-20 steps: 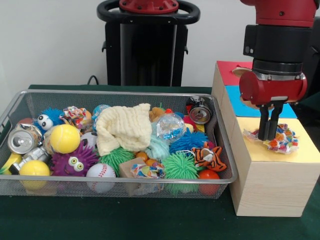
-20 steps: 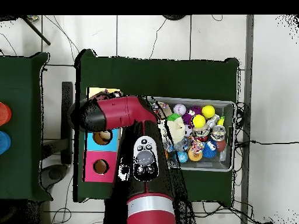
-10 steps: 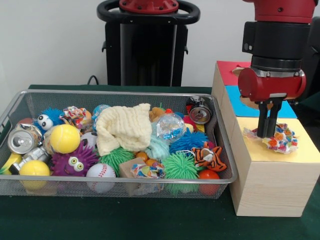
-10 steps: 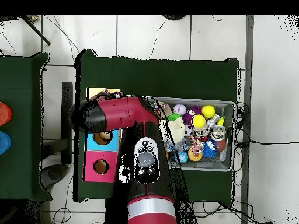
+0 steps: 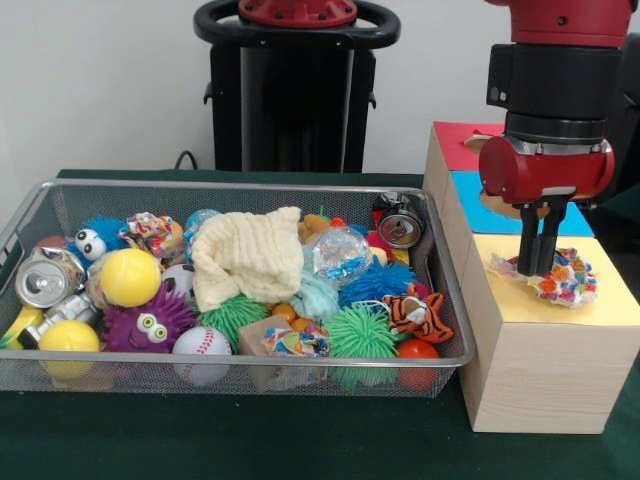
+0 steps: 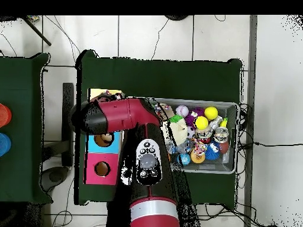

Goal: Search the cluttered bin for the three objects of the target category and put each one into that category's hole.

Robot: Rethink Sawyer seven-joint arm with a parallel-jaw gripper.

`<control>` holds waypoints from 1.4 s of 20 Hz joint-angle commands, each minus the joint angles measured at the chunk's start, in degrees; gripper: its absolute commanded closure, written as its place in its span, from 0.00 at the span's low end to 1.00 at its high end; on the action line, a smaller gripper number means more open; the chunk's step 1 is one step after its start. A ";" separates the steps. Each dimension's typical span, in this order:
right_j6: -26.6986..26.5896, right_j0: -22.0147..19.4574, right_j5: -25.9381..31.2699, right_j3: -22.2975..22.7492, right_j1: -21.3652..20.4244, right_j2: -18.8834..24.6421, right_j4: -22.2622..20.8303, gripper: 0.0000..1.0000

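My gripper (image 5: 538, 270) hangs over the yellow top of the wooden box (image 5: 540, 370), right of the bin. Its two fingers stand close together, shut on the left part of a crinkled, many-coloured wrapper (image 5: 562, 280) that rests on the yellow panel. From overhead the red arm (image 6: 127, 115) hides the gripper, and only a bit of the wrapper (image 6: 106, 94) shows at the box's yellow end. Two similar coloured wrappers lie in the wire bin (image 5: 240, 186): one at the back left (image 5: 150, 232), one at the front middle (image 5: 296, 341).
The bin holds several balls, a cream cloth (image 5: 248, 255), cans (image 5: 45, 280), fuzzy toys and a tiger toy (image 5: 418, 312). Behind the yellow panel are blue (image 5: 490, 215) and red (image 5: 465, 145) panels. Overhead, the blue hole (image 6: 104, 139) and pink hole (image 6: 102, 169) show.
The gripper has stayed still over the yellow panel. The wrapper has stayed in the same spot. The bin's contents have not moved.
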 commanded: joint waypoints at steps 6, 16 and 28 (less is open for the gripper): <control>2.85 -2.47 -0.39 5.38 2.33 8.31 -0.20 1.00; 2.04 -1.81 1.43 4.38 2.46 8.29 -1.14 1.00; 1.46 -1.12 2.74 2.37 4.26 7.16 -2.02 1.00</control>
